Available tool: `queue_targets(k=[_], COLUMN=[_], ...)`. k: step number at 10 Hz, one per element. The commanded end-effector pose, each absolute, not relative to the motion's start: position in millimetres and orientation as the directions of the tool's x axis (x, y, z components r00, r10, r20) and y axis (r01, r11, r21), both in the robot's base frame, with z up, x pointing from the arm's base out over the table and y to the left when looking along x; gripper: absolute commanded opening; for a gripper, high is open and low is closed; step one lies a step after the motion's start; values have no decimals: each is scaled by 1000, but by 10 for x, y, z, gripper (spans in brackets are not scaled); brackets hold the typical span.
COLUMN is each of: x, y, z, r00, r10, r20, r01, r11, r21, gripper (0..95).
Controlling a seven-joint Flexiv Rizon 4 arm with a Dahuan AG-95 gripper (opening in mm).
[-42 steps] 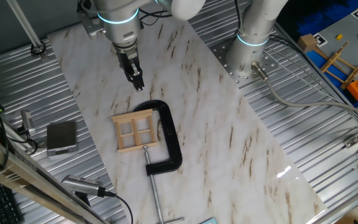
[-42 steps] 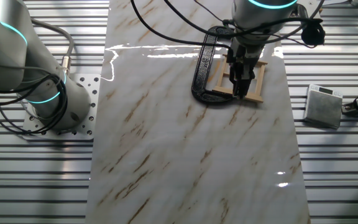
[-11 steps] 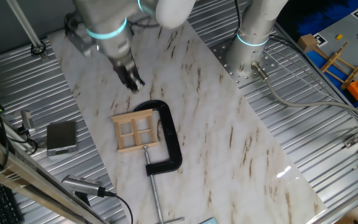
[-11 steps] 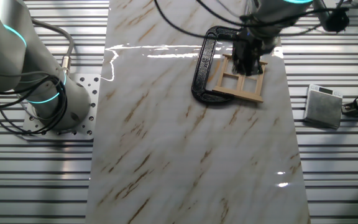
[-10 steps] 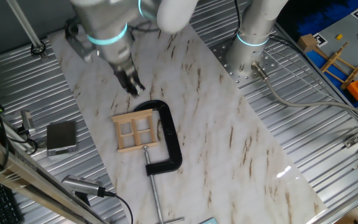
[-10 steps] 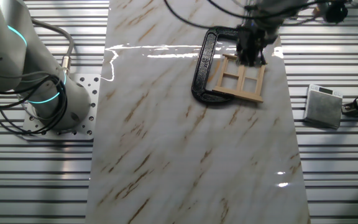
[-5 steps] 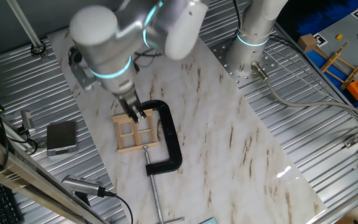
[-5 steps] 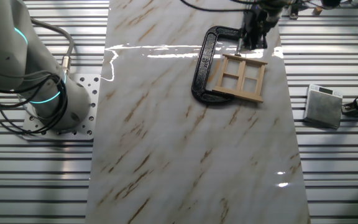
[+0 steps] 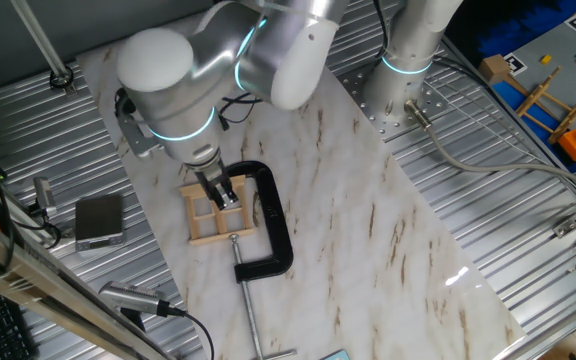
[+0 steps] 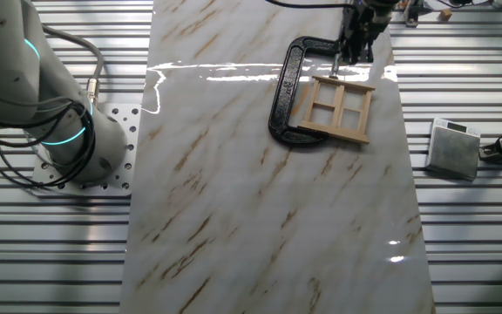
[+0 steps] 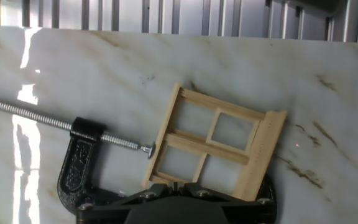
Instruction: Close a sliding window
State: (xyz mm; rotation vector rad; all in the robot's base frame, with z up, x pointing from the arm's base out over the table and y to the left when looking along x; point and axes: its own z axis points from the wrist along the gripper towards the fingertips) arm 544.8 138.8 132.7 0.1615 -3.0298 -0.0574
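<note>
The sliding window (image 9: 211,215) is a small light-wood frame with four panes, lying flat on the marble board. It also shows in the other fixed view (image 10: 336,108) and in the hand view (image 11: 213,144). A black C-shaped clamp (image 9: 271,222) wraps round one side of it, and its screw tip (image 11: 149,149) meets the frame's edge. My gripper (image 9: 221,193) is over the window with its jaws shut and empty. In the hand view the gripper (image 11: 174,185) has its fingertips at the frame's near edge. They do not touch the wood.
A grey box (image 9: 99,220) sits on the ribbed metal table beside the board. A second arm's base (image 9: 405,70) stands at the board's far side. A wooden ladder-like rack (image 9: 550,100) lies far right. The marble board (image 10: 260,218) ends close to the window.
My gripper has moved from beyond the window's far edge to over the frame, and the arm now leans over it. The window and clamp have not moved.
</note>
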Motion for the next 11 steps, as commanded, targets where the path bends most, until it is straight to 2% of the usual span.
queue_targets(k=[1, 3, 5, 8, 11], x=[5465, 5465, 5272, 5042, 5098], y=[1391, 1391, 1398, 1443, 1435], z=[1320, 1320, 1263, 1078, 881], r00=[-977, -981, -989, -990, -988], r10=[-176, -159, -100, -91, -108], r20=[122, 111, 110, 112, 111], r01=[-164, -144, -87, -78, -95], r11=[982, 981, 988, 990, 988], r21=[98, 131, 124, 118, 120], gripper=[0, 0, 0, 0, 0])
